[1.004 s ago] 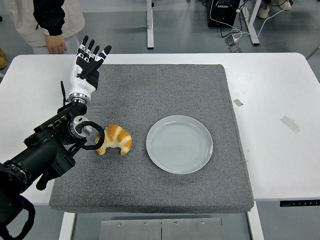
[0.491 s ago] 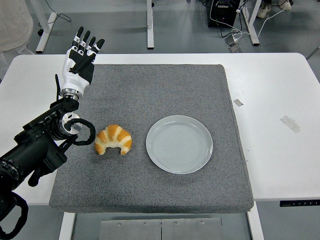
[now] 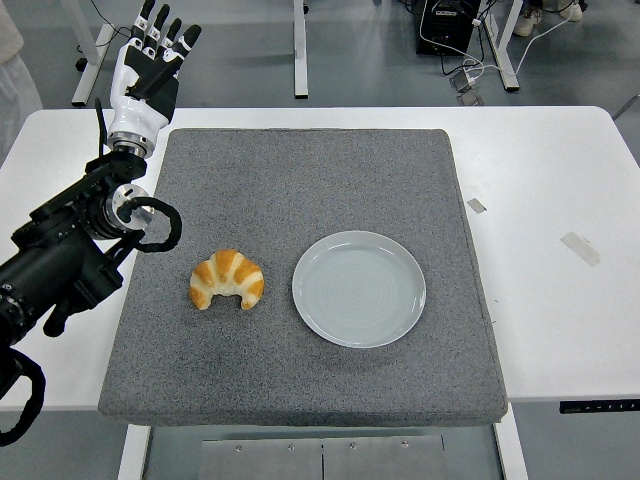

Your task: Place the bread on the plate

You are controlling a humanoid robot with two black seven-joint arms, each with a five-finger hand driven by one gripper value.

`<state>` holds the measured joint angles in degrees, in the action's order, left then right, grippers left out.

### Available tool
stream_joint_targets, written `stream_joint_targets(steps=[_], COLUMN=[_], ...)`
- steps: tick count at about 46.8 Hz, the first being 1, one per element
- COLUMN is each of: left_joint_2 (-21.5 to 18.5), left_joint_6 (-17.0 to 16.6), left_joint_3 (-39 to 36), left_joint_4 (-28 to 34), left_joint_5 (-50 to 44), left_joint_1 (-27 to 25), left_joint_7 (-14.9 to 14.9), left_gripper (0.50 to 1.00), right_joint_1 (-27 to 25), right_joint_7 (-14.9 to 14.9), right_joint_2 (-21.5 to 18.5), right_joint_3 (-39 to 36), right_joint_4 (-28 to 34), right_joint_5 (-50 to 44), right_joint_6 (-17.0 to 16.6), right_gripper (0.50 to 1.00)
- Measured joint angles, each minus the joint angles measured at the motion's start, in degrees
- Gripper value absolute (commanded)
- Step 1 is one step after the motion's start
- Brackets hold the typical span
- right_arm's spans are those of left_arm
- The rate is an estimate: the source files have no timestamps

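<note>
1. One bread (image 3: 227, 279), curved like a moon, golden with pale stripes, lying flat on the grey mat (image 3: 300, 180).
2. Sits left of the plate (image 3: 359, 288), near it but not touching.
3. Round pale plate, flat on the mat, nothing on it.
4. Big grey mat spread over the white table (image 3: 540, 200), bare white showing on both sides.
5. Left hand (image 3: 145, 65) up at the far left corner of the mat, white palm, black fingers (image 3: 165, 30).
6. Fingers straight and spread apart, pointing up and away, holding nothing.
7. Well apart from the bread, with bare mat between them.
8. Black left arm (image 3: 60, 265) coming in from the left edge, over the white table and the mat's left side.
9. Black cable loop (image 3: 150, 225) hanging by the wrist, above the mat's left edge.
10. Two small bits of tape on the white table to the right: a little one (image 3: 477, 205) just beside the mat, a longer one (image 3: 581, 248) farther out.
11. Bit of pale clothing (image 3: 12, 70) at the top left corner, from a person past the table.
12. Grey floor beyond the table, with white table legs (image 3: 299, 50) and a black box (image 3: 447, 25) with wires.
</note>
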<state>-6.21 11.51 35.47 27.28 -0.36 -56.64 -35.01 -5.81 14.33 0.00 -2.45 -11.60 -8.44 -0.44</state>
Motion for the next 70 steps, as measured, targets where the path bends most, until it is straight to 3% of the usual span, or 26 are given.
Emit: stream_joint_targets(steps=[14, 26, 33, 48, 55, 63, 70], left_joint_2=[-5.4, -11.5, -16.7, -27.7, -31.5, -32.8, -32.7], left_joint_6=[8.3, 16.7, 20.1, 21.4, 21.6, 21.4, 21.1], left_joint_3=[-5.3, -19.0, -23.9, -24.8, -28.8, -31.9, -32.6], left_joint_4=[0.4, 1.0, 6.2, 22.8, 28.1, 30.1, 30.2], left_joint_5=[12.2, 17.1, 24.1, 49.5, 59.5, 72.0, 75.2], left_joint_1=[-6.0, -13.1, -16.2, -15.8, -15.6, -15.8, -15.6], left_joint_7=[0.0, 0.0, 0.0, 0.0, 0.0, 0.0, 0.0], left_gripper=[0.989, 0.989, 0.992, 0.990, 0.977, 0.968, 0.955], right_joint_1=[0.0, 0.0, 0.0, 0.0, 0.0, 0.0, 0.0], right_joint_7=[0.0, 0.0, 0.0, 0.0, 0.0, 0.0, 0.0], right_joint_2=[0.0, 0.0, 0.0, 0.0, 0.0, 0.0, 0.0], right_joint_3=[0.1, 0.1, 0.1, 0.1, 0.1, 0.1, 0.1], right_joint_4=[0.0, 0.0, 0.0, 0.0, 0.0, 0.0, 0.0], right_joint_5=[0.0, 0.0, 0.0, 0.0, 0.0, 0.0, 0.0], right_joint_6=[0.0, 0.0, 0.0, 0.0, 0.0, 0.0, 0.0], right_gripper=[1.000, 1.000, 1.000, 1.000, 1.000, 1.000, 1.000])
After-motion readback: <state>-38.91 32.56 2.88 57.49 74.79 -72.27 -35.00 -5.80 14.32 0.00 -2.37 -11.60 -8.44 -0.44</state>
